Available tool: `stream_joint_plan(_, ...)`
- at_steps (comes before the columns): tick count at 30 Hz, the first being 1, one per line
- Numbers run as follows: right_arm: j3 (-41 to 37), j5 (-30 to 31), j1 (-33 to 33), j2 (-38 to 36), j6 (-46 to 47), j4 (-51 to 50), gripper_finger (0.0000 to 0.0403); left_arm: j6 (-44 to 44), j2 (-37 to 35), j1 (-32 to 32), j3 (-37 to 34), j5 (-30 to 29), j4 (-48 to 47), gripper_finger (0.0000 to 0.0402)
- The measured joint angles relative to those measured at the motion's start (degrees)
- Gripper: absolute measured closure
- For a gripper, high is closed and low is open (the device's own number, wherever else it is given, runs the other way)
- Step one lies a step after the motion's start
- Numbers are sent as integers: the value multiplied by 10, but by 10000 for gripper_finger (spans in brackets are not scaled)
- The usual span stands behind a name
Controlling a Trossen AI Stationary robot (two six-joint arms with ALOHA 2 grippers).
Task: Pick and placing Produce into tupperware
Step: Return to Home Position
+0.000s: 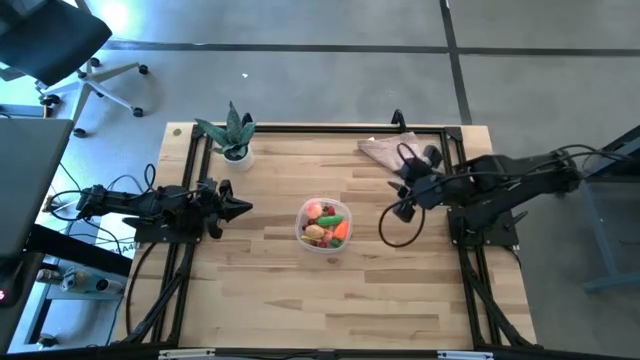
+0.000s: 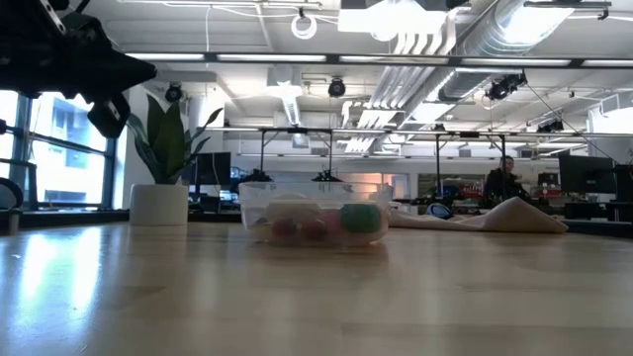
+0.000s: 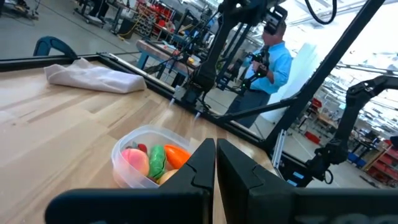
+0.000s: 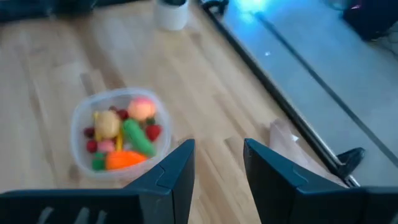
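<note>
The tupperware [image 1: 323, 225], a round clear tub, stands on its base at the middle of the table. It also shows in the low view [image 2: 312, 218] and in both wrist views [image 3: 146, 158] [image 4: 118, 140]. The produce [image 4: 124, 137] lies inside it: an orange carrot, a green pod, a pink round piece, a beige piece and small red bits. My left gripper [image 1: 245, 208] is shut and level at the table's left, pointing at the tub from a distance. My right gripper [image 4: 217, 155] hangs open above the table to the tub's right [image 1: 400, 208], slanting down, with nothing between its fingers.
A green plant in a white pot [image 1: 235, 140] stands at the far left. A pinkish-beige cloth [image 1: 385, 150] lies at the far right. Black frame rails [image 1: 190, 180] run along the table's sides. A person [image 3: 273, 56] stands beyond the table. Bare wood lies near the front edge.
</note>
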Motion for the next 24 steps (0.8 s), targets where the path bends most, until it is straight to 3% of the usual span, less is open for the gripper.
stream_joint_plan(3, 0, -46, -4, 9, -20, 12, 272, 0, 0, 0, 0, 0, 0, 397)
stream_joint_plan(8, 0, -127, -29, -23, -108, 130, 272, 0, 0, 0, 0, 0, 0, 397)
stream_joint_plan(17, -18, -153, -104, -263, -157, 237, 272, 0, 0, 0, 0, 0, 0, 396)
stream_joint_plan(24, -152, -164, -104, -435, -103, 324, 272, 0, 0, 0, 0, 0, 0, 396)
